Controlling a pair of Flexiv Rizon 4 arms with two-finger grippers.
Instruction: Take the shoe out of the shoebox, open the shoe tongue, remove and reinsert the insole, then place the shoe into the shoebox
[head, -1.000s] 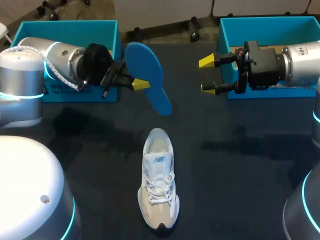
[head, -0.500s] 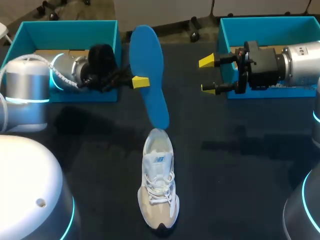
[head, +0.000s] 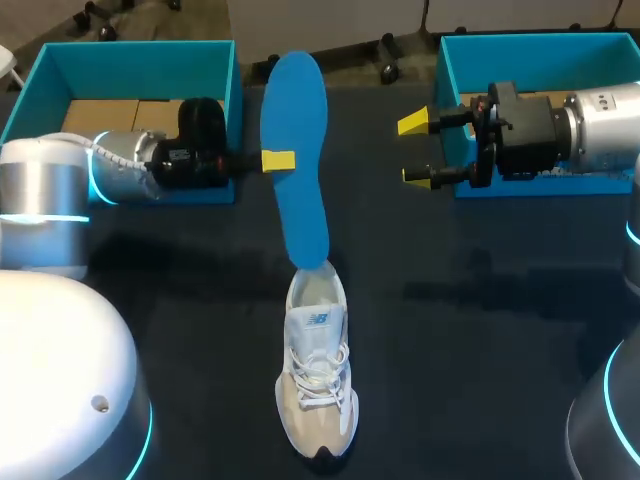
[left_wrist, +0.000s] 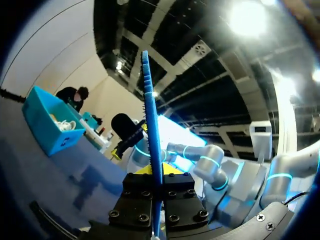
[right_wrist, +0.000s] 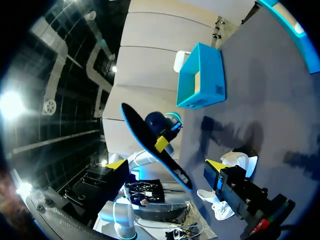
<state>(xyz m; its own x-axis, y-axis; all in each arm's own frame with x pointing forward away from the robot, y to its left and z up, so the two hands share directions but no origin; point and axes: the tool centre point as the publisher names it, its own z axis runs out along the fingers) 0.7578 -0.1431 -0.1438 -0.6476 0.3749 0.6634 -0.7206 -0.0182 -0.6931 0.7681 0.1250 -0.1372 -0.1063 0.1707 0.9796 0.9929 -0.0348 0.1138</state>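
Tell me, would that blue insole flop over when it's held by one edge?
Probably not much: pinched at one edge by the left fingers, the insole runs nearly straight end to end. Edge-on it looks thin, so it is likely light and may bend when pushed into the shoe.

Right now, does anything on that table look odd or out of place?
Only the blue insole: it is outside the shoe, gripped in the left pincer, its lower end by the shoe's heel opening. That seems to fit the job rather than a mishap. Nothing looks spilled or damaged.
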